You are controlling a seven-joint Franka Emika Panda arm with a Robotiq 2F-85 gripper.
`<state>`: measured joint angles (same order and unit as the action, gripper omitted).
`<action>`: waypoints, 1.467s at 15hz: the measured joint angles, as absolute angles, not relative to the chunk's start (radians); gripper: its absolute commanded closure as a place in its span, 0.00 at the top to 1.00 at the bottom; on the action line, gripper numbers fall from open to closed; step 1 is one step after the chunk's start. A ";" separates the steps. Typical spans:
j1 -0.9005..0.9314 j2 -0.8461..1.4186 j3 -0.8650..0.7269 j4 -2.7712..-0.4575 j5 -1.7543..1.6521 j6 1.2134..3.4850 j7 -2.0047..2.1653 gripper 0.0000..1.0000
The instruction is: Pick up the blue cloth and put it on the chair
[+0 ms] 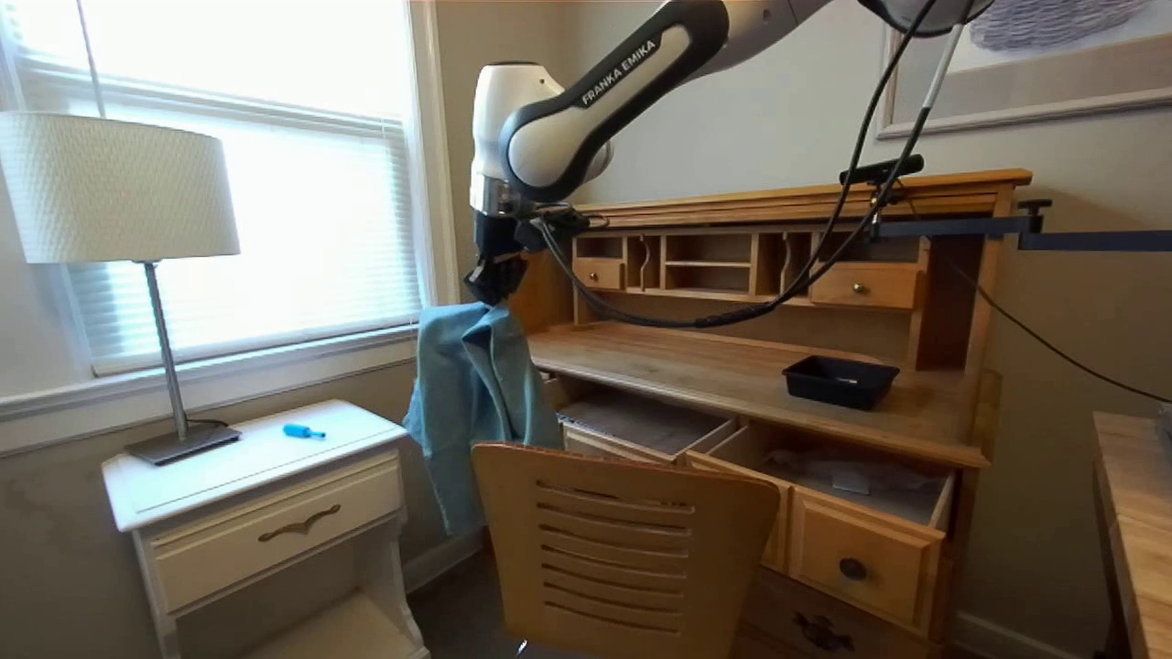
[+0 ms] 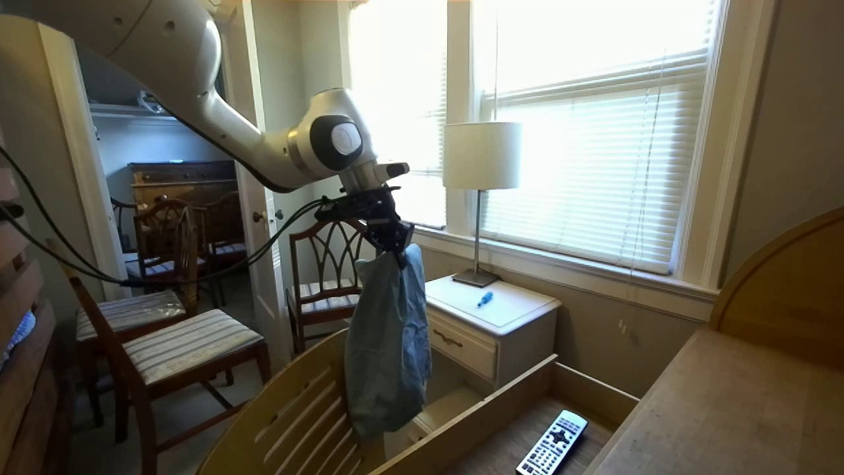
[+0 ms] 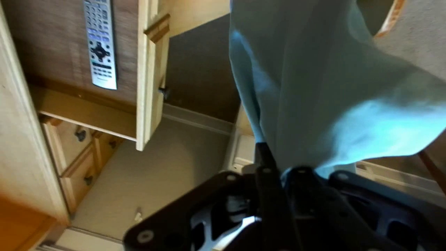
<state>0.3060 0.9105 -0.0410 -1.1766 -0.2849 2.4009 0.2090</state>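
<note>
- The gripper (image 1: 494, 295) points downward, jaws clamped on a gathered fold of fabric.
- From that pinch hangs the blue cloth (image 2: 389, 349), falling in long loose folds; a high hold, presumably so the tail can travel over the furniture without snagging.
- Just beside it, here's the wooden chair (image 1: 623, 544) with the slotted back, the likely target. The cloth's lower end drops past the top of that backrest, on the desk side. Whether fabric touches wood is hard to tell from these angles, and the seat is hidden in both exterior views.
- Lowering and letting go looks like the next job; the nearby open drawer (image 2: 488, 417), a remote control (image 2: 552, 443) lying inside, could catch a stray corner.
- Behind, the desk (image 1: 659, 361) offers a broad wooden top, a black tray (image 1: 815, 389) sitting well apart from the action.
- And out in the room: a white nightstand (image 1: 275, 462) bearing a lamp (image 1: 119, 188) and a small blue tool (image 1: 300, 431), a bright window (image 2: 580, 178) above, striped-seat chairs (image 2: 198, 340) beyond.
</note>
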 measured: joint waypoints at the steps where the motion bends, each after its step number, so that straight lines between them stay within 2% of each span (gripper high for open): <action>1: 0.325 0.888 -0.078 -1.219 -0.298 2.401 0.259 0.01; 5: 0.392 0.789 -0.185 -1.392 -0.350 2.400 0.389 0.01; 9: 0.410 0.674 -0.187 -1.570 -0.369 2.410 0.407 0.01; 17: 0.355 0.456 -0.097 -1.914 -0.375 2.666 0.260 0.01; 22: 0.319 0.411 0.025 -1.981 -0.371 2.772 0.084 0.01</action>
